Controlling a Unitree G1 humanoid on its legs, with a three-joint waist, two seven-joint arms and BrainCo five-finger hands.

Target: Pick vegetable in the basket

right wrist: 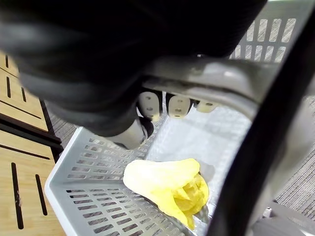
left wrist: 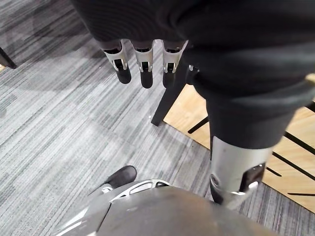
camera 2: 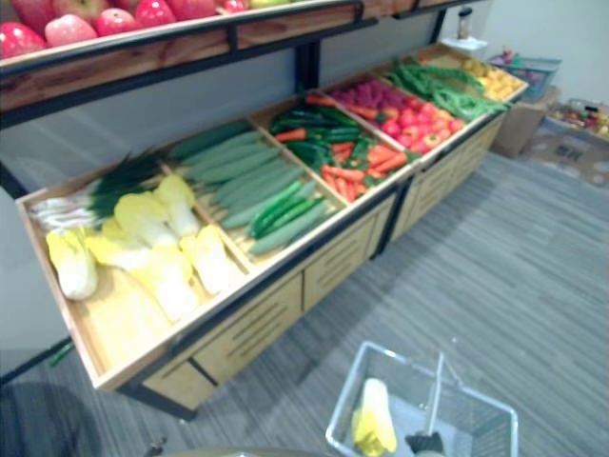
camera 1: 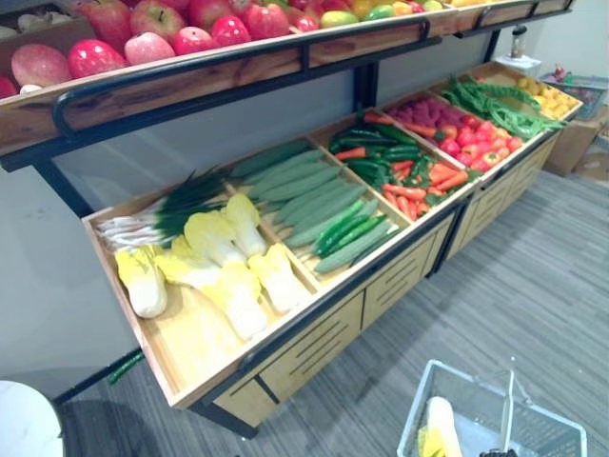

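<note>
A Chinese cabbage (camera 1: 438,427) lies in the grey plastic basket (camera 1: 561,436) at the lower right of the left eye view, held over the grey carpet floor (camera 1: 533,286) in front of the produce stand (camera 1: 314,347). Its long axis runs up and down the frame: the pale stalk end points up toward the stand, the yellow leafy end toward the lower edge. In the right wrist view the crinkled yellow leaves face the camera. The right robot hand (right wrist: 149,104) has its fingers curled round the basket's handle (right wrist: 221,88), their tips showing just under the bar. The left robot hand (left wrist: 142,56) hangs over the carpet near the stand's black leg (left wrist: 167,101), fingers straight and side by side, holding nothing. The stand's bins, from lower left to upper right, hold other Chinese cabbages (camera 1: 224,276) beside green onions (camera 1: 166,214), then cucumbers (camera 1: 314,205), carrots (camera 1: 419,186) among dark green vegetables, tomatoes (camera 1: 476,143) and green beans (camera 1: 495,100). Red apples (camera 1: 143,43) sit on the shelf at the upper left
</note>
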